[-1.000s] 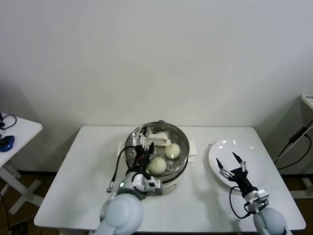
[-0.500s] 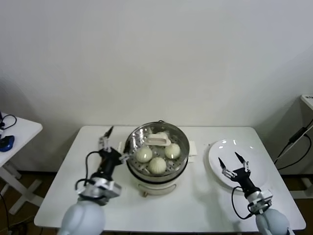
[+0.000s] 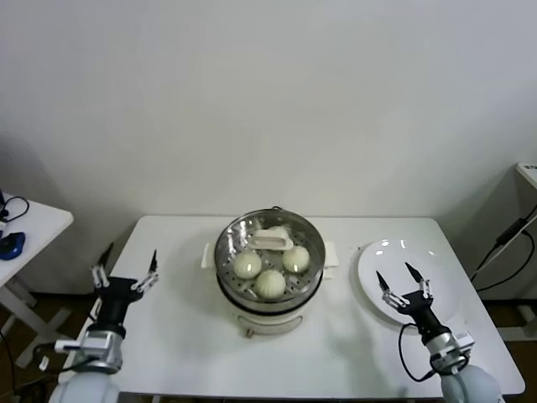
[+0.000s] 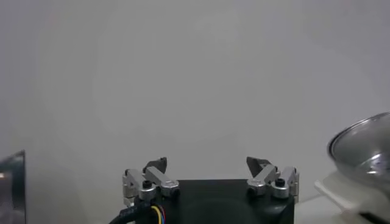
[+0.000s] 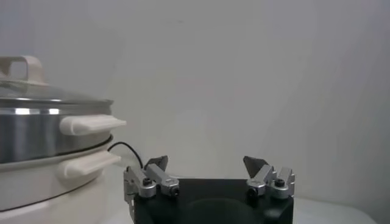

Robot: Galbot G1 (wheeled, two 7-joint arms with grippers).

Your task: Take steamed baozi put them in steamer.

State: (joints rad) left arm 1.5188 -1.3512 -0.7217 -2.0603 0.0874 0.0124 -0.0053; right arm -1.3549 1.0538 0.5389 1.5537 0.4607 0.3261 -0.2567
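Note:
The steamer [image 3: 268, 295] stands mid-table, a shiny steel pot on a white base, also in the right wrist view [image 5: 42, 131]. A glass lid with a white handle [image 3: 270, 242] [image 5: 21, 66] rests on it. Several cream-white baozi lie inside, among them one at the left [image 3: 247, 265], one at the front [image 3: 270, 284] and one at the right [image 3: 295, 259]. My left gripper [image 3: 128, 262] [image 4: 210, 163] is open and empty at the table's left edge, well clear of the steamer. My right gripper [image 3: 394, 273] [image 5: 207, 161] is open and empty above the white plate [image 3: 436, 262].
The white plate at the table's right holds nothing. A small white side table [image 3: 33, 222] with a blue object [image 3: 10, 244] stands off to the left. Cables [image 3: 503, 252] hang at the far right. A white wall backs the table.
My left arm has pulled back from over the steamer, leftward to the table's left edge, still open. The right gripper has hardly moved.

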